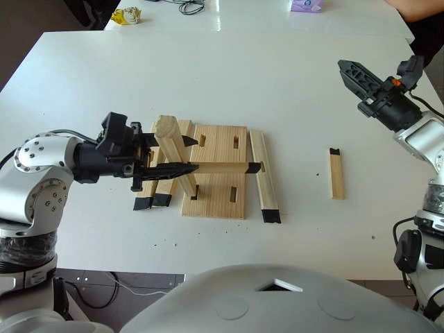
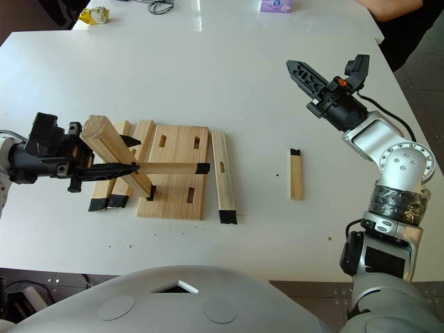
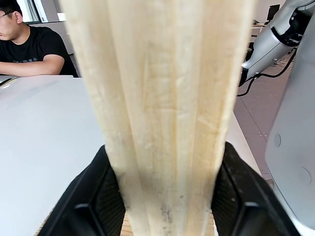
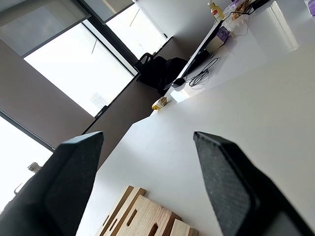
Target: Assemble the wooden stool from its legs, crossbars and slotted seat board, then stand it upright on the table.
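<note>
Stool leg clamped at a tilt over the slotted seat board

The leg [image 1: 173, 149] is clamped in the left gripper [image 1: 173, 155], its foot on the seat board [image 1: 220, 182], which lies flat on the white table [image 1: 208, 69]. A black-tipped crossbar [image 1: 232, 166] runs level from the leg. The right gripper [image 1: 380, 66] is held raised with its fingers apart, well away from a loose crossbar [image 1: 336, 175].

A pale wooden seat board [image 1: 220, 182] with four rectangular slots lies flat on the white surface [image 1: 208, 76]. A thick pale wooden leg [image 1: 175, 154] rises tilted from the board's left side. A slim black-tipped wooden crossbar [image 1: 225, 166] runs level above the board from the thick leg, which is clamped in the left hand [image 1: 189, 168]. Two black-tipped wooden legs [image 1: 161, 200] lie just beside the board's left edge, and a slotted wooden leg [image 1: 263, 175] lies just beside its right edge. A short black-tipped wooden bar [image 1: 336, 175] lies well apart to the right.
</note>
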